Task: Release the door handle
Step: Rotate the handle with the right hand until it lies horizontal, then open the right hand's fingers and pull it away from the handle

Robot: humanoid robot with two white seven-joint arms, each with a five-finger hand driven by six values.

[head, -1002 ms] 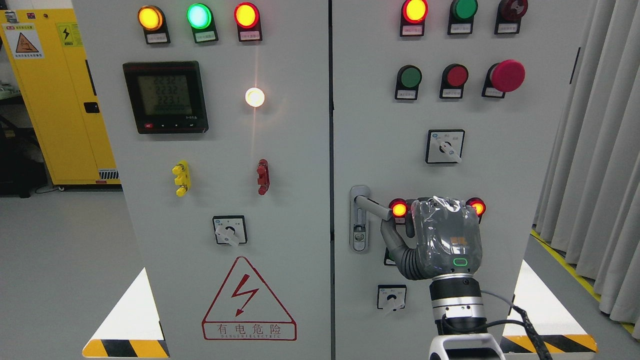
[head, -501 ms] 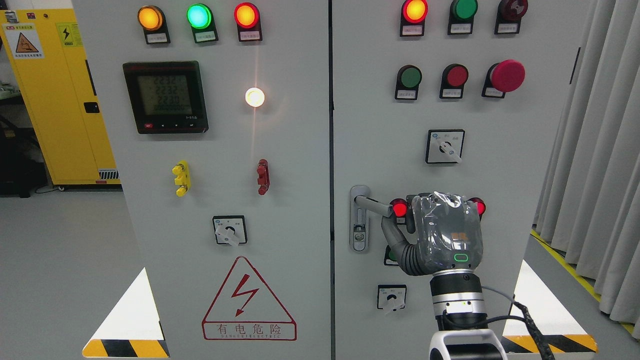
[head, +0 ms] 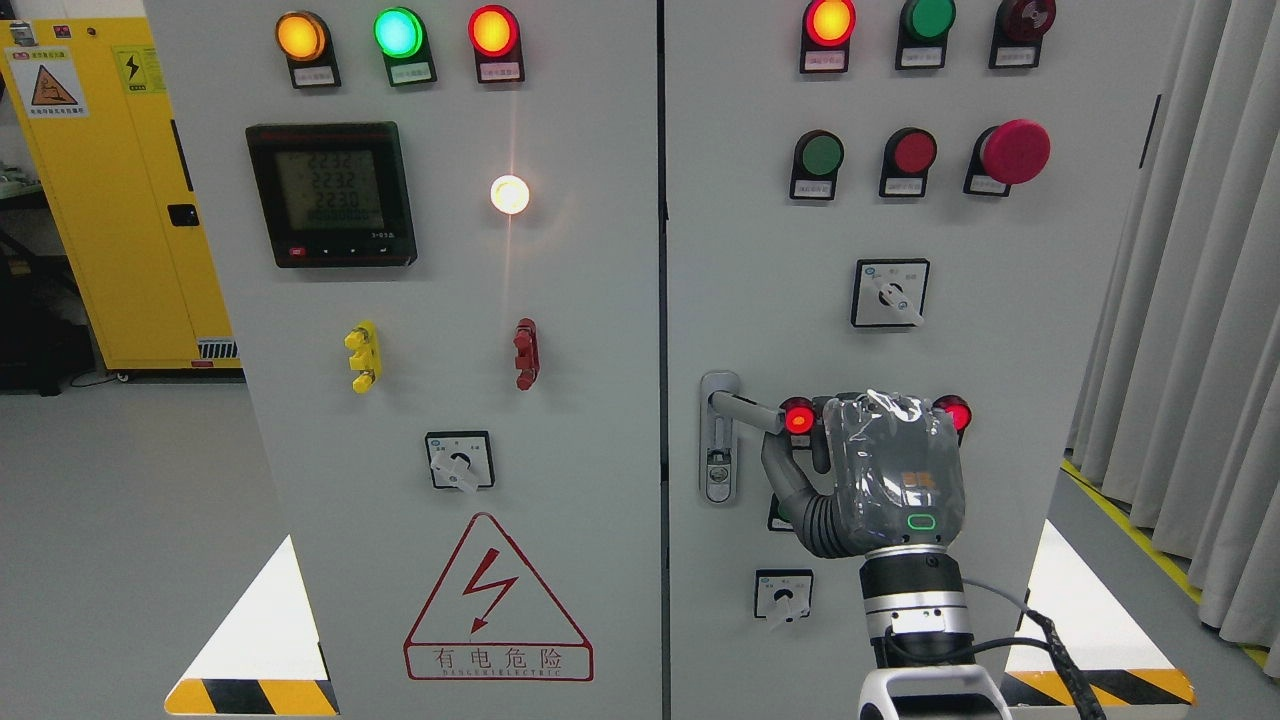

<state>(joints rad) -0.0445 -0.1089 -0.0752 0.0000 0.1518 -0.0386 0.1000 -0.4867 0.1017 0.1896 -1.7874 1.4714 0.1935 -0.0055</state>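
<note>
Head view, cabinet: grey electrical cabinet (head: 560,400) with two doors, seam running down the middle
Head view, door handle: grey lever (head: 745,407) on the right door, just right of the seam, tilted slightly down toward the right from its lock plate (head: 719,440)
Head view, right hand: grey hand (head: 880,470) wrapped in clear film, rising from the lower right on a silver wrist, back of the hand toward the camera
Head view, hand state: thumb (head: 785,480) reaches up-left with its tip just beneath the free end of the lever; the other fingers are hidden behind the palm (grasp or release cannot be told)
Head view, nearby lamps: two lit red lamps, one (head: 798,416) at the lever's end, one (head: 955,412) at the hand's right edge
Head view, left door: digital meter (head: 330,193), lit white lamp (head: 509,194), red-triangle hazard sign (head: 497,600)
Head view, surroundings: yellow cabinet (head: 110,190) far left, grey curtain (head: 1190,320) right
</note>
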